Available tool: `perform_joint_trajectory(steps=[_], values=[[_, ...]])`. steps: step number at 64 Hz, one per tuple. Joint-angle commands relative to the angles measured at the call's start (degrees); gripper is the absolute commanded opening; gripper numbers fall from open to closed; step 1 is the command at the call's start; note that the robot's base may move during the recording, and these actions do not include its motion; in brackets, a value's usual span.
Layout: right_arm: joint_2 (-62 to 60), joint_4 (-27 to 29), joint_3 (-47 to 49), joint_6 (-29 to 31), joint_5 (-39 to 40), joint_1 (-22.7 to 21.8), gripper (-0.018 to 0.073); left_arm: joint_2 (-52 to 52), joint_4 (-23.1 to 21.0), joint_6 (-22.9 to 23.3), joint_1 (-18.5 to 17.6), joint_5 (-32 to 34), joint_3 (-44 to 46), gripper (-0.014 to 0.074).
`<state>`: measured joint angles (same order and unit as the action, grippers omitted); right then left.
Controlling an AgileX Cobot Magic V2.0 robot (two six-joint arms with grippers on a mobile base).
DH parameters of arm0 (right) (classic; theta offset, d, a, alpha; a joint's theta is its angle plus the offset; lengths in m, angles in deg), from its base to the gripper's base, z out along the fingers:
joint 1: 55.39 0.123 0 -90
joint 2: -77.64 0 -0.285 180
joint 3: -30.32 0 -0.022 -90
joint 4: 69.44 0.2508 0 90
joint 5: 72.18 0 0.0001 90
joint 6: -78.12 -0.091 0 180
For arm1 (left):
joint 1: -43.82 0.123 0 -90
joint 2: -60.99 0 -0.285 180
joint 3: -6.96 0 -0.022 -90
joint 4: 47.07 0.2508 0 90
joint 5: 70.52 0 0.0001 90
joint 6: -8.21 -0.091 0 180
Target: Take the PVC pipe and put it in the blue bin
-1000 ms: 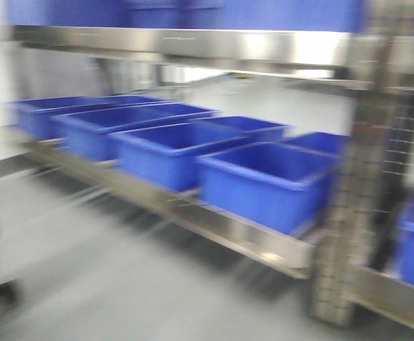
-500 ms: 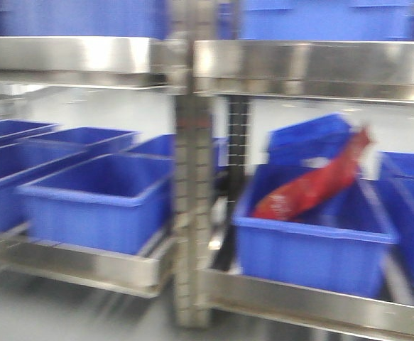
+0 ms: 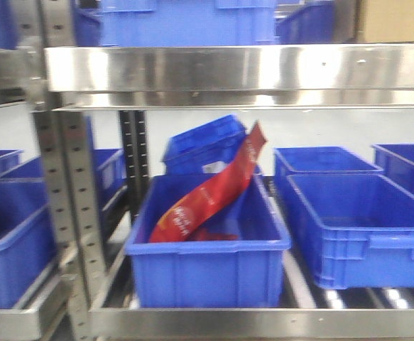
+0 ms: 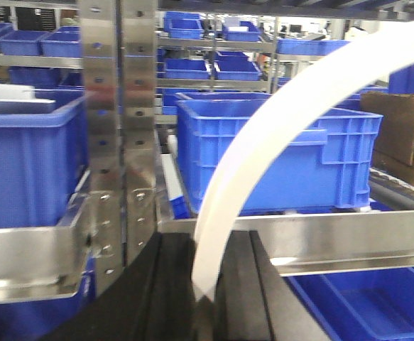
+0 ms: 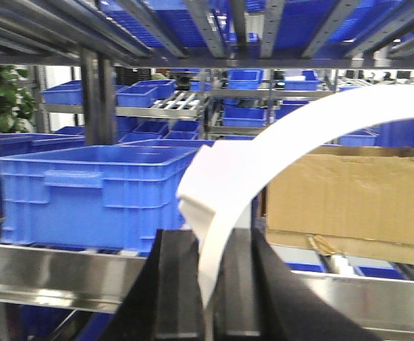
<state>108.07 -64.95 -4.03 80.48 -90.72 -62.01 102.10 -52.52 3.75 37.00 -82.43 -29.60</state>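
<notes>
In the left wrist view, a white curved part arches up to the right from between the black fingers of my left gripper point(image 4: 208, 245). The right wrist view shows a similar white curved part at my right gripper point(image 5: 212, 245). Whether both hold one piece of pipe, or any pipe at all, I cannot tell. A blue bin point(image 3: 207, 273) holding a red bag point(image 3: 207, 195) sits at the centre of the front view. That view shows neither gripper nor pipe.
Steel shelving with perforated uprights point(image 3: 72, 213) and a front rail point(image 3: 263, 320) frames rows of blue bins point(image 3: 363, 220). Another blue bin point(image 4: 334, 170) stands behind a rail in the left wrist view. A cardboard box point(image 5: 349, 199) sits beside a blue bin point(image 5: 93, 192) in the right wrist view.
The front view has swept right along the shelf. The bin with the red bag has moved from the right side to the centre, and the picture is now sharper.
</notes>
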Motion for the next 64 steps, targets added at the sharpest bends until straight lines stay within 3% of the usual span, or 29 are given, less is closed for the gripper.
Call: perform_joint_trajectory(steps=[1, 64], values=[[-0.03, -0.34, -0.01, 0.29, 1.14, 0.0, -0.0167, -0.28, -0.24, 0.11, -0.23, 1.38, -0.05, -0.0111], [-0.03, -0.34, -0.01, 0.29, 1.14, 0.0, -0.0167, -0.28, -0.24, 0.11, -0.23, 1.38, -0.05, -0.0111]])
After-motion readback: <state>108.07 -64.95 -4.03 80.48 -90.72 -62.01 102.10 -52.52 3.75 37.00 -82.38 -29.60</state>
